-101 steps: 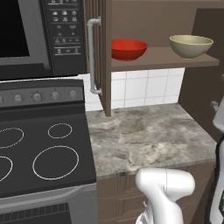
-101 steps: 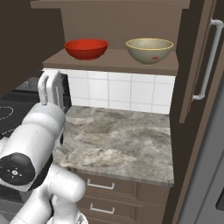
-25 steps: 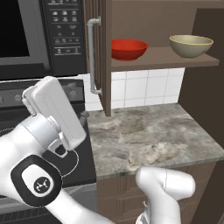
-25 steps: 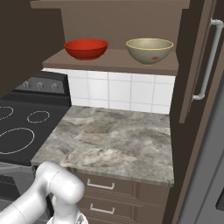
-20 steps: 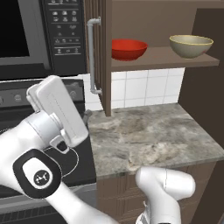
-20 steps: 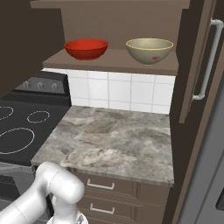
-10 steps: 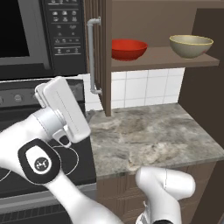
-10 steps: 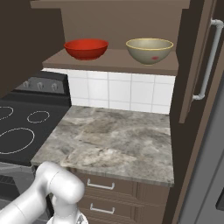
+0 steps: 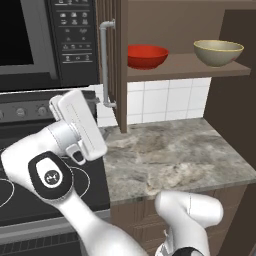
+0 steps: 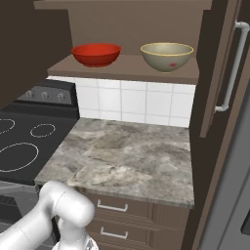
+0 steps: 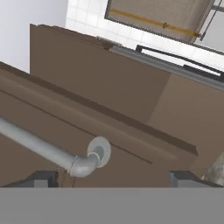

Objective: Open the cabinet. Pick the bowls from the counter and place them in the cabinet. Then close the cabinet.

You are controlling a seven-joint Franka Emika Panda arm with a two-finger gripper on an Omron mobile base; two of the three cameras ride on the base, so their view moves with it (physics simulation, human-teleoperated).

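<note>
Cabinet (image 9: 165,30) stands open above the counter (image 9: 175,155), both doors swung outward: one door (image 9: 114,60) edge-on at the cabinet's left in the left base view, the other (image 10: 219,68) at its right in the right base view. Each door carries a long vertical silver handle (image 9: 104,62). Counter of speckled grey stone lies directly below the cabinet, with white tiles (image 10: 132,102) on the wall between them. Stovetop (image 10: 24,146) adjoins the counter on its left.

Arm (image 9: 65,150) is raised below and left of the cabinet, beside the left door's lower end.

Bowls sit on the cabinet shelf (image 10: 127,66), well apart: red bowl (image 9: 146,55) toward the left door, beige bowl (image 9: 218,52) toward the right.

Gripper (image 11: 112,177) faces the left door's panel near the handle's lower end; jaws spread wide, holding nothing.
</note>
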